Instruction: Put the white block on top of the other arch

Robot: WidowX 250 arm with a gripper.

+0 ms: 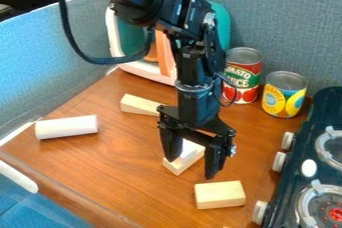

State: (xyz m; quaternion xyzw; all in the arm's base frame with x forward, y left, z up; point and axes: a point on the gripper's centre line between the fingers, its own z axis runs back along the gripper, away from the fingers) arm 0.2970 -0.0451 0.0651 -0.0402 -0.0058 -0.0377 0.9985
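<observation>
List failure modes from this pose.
The open gripper partly covers the white-topped block in view; coming down off-centre could clip or shift it.

The wooden block appears close to one fingertip; a sideways move might shove it.

The white cylinder lies on its side; a bump could roll it.

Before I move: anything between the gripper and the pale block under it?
Nothing visible between the gripper and the pale block. One finger overlaps it in view; can't tell if they touch. The wooden block nearer the camera is off to the side.
</observation>
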